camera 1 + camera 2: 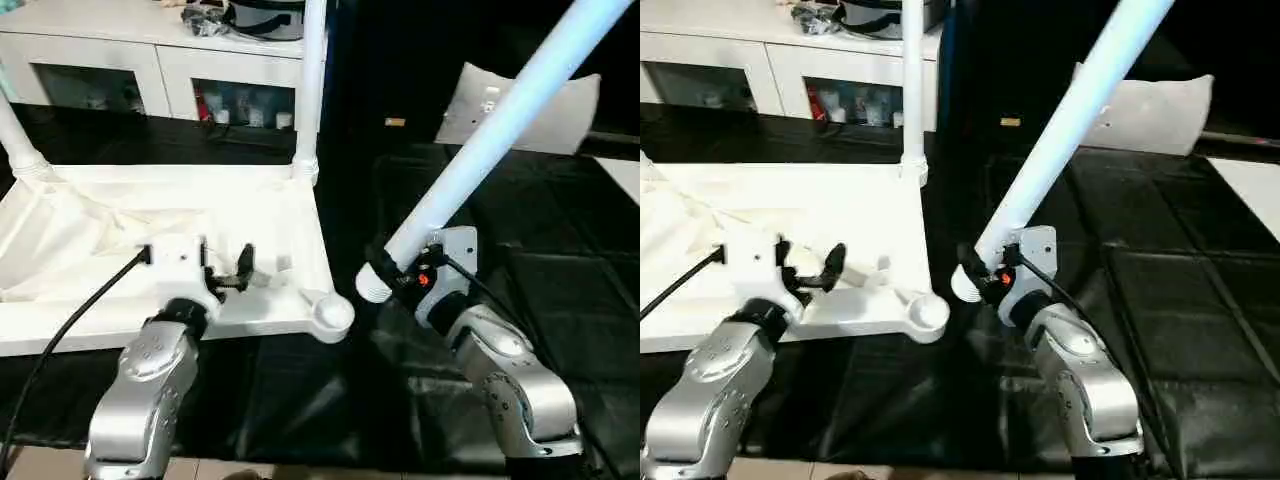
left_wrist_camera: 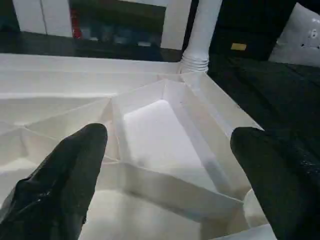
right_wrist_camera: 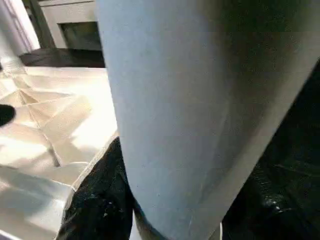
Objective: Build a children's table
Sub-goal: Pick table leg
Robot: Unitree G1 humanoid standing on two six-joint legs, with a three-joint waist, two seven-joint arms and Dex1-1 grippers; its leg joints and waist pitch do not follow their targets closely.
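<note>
The children's table top (image 1: 120, 225) lies upside down on the black mat, its ribbed underside facing up. Two white legs stand upright in its far corners: one at the far right (image 1: 311, 80), one at the far left (image 1: 16, 140). The near right corner socket (image 1: 333, 312) is bare. My left gripper (image 1: 226, 262) hovers open over the top's near edge, and its fingers (image 2: 65, 175) straddle a rib cell. My right gripper (image 1: 392, 272) is shut on the thick end of a third leg (image 1: 500, 130), just right of the bare socket. That leg slants up to the right. One black finger (image 3: 97, 200) presses against it.
A white cabinet with shelves (image 1: 150, 60) stands behind the table top, with dark items on it (image 1: 265, 18). A white cushion-like piece (image 1: 520, 110) leans at the back right. The black mat (image 1: 560, 260) stretches to the right. A black cable (image 1: 70, 320) trails from my left wrist.
</note>
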